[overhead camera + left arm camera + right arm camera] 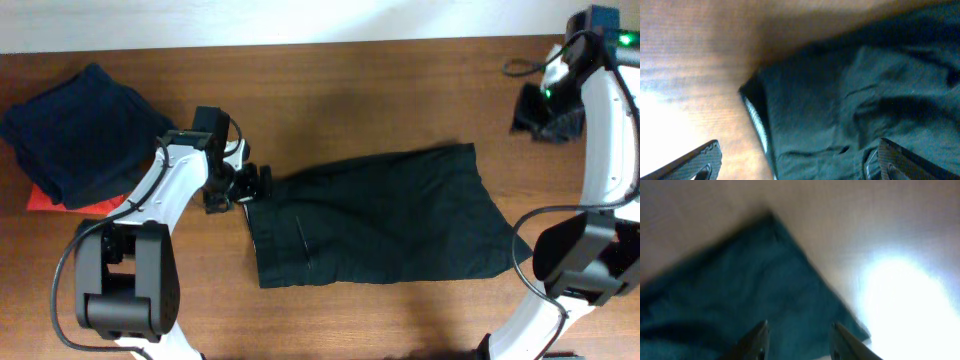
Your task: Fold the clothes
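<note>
Black soft cloth, the clothes (385,215), lies flat on the wooden table (380,80) in the middle of the overhead frame. Its long axis runs left to right, tilted slightly up toward the right. The end with the thin pale trim (754,120) points to the left of the frame; the wider end points right.

The left gripper (250,188) sits at the cloth's upper-left corner with its fingers spread wide and nothing between them. In the left wrist view one finger is over bare wood and the other over fabric, so the corner lies between them. The right gripper (799,337) is also parted and empty. It hangs off the upper-right corner, which shows only blurred in its wrist view.

The likeliest fault is a shallow pinch at the trimmed corner. It looks to be more than one layer, and a grip on the top layer alone would peel it open instead of carrying the whole end over. The fabric is already rumpled near that corner, so creases may get folded in. A low drag rather than a lift could also slide the cloth toward the navy garment (85,130) and red item (38,199) at the left.
</note>
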